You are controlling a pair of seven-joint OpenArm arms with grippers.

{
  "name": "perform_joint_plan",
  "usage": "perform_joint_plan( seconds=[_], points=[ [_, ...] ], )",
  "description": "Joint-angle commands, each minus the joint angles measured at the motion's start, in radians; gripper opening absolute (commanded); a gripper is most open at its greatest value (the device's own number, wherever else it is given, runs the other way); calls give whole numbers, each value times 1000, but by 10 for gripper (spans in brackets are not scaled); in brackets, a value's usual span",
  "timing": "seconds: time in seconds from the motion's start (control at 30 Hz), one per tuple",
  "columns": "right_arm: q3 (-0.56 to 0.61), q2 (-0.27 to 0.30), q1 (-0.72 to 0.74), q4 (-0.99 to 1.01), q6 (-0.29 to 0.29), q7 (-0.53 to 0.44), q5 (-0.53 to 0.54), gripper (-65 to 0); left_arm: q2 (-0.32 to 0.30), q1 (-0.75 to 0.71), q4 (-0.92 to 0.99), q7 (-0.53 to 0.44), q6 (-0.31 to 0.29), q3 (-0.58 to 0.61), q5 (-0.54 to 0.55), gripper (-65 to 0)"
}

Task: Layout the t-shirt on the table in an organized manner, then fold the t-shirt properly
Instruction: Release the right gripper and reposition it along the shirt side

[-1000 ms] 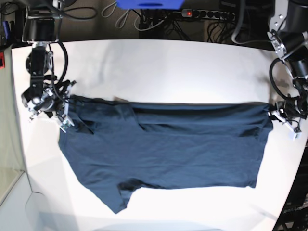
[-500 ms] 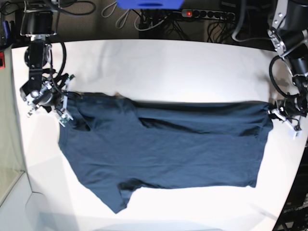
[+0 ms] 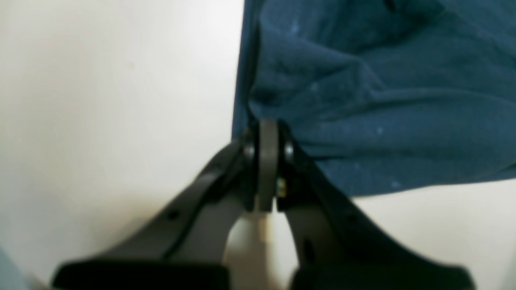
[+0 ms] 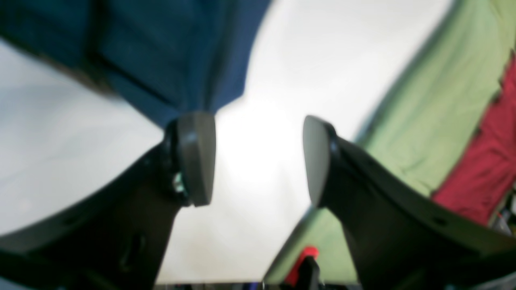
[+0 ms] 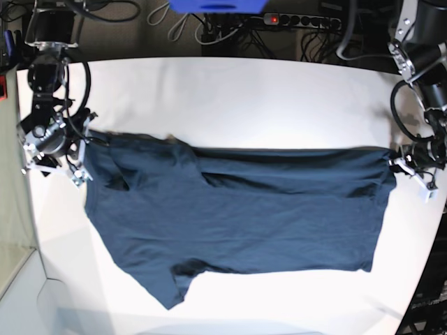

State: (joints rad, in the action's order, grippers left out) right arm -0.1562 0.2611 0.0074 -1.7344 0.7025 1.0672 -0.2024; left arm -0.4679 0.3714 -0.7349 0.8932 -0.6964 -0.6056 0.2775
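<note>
The dark navy t-shirt (image 5: pixel 237 209) lies spread across the white table (image 5: pixel 244 98), with a sleeve sticking out at the front left and folds near its upper left corner. My left gripper (image 5: pixel 406 162) is at the shirt's right edge. In the left wrist view it (image 3: pixel 268 137) is shut on a bunched fold of the shirt (image 3: pixel 383 100). My right gripper (image 5: pixel 78 148) is at the shirt's upper left corner. In the right wrist view it (image 4: pixel 258 157) is open, and the shirt's corner (image 4: pixel 161 52) reaches one of its fingers (image 4: pixel 197 157).
The table's left edge is close to my right gripper, with a green surface (image 4: pixel 435 121) and a red thing (image 4: pixel 483 169) beyond it. A power strip (image 5: pixel 300 19), cables and a blue object (image 5: pixel 216 5) lie behind the far edge.
My right gripper has moved left toward the table's edge, drawing the shirt's upper left corner outward, and now stands open. My left gripper has hardly moved.
</note>
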Motion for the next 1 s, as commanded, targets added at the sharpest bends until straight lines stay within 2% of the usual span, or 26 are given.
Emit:
perform_joint_plan(
  seconds=[0.0,0.3,0.6,0.67,0.83,0.87,0.97],
  points=[
    [-3,-1,13,-23,-4,-9,13,-300,-18,16,-15,4,-2,0,-4,-647],
    [-1,-62,-22,38,-4,-14,13,-302,-22,16,-15,2,-2,0,-7,-647],
    [-3,-58,-20,103,-4,-107,13,-314,-22,16,-15,2,-2,0,-10,-647],
    [-3,-58,-19,144,-4,-127,13,-365,-22,15,-15,2,-2,0,-10,-647],
    [-1,-49,1,207,-4,-140,7,-623,-32,15,-15,14,-2,2,-10,-647],
    [-1,-33,-5,193,-4,-138,7,-650,-45,15,-15,24,-2,3,-10,-647],
    [5,11,-33,118,-4,-137,7,-650,-79,15,-38,119,-2,17,-10,-647]
  ],
)
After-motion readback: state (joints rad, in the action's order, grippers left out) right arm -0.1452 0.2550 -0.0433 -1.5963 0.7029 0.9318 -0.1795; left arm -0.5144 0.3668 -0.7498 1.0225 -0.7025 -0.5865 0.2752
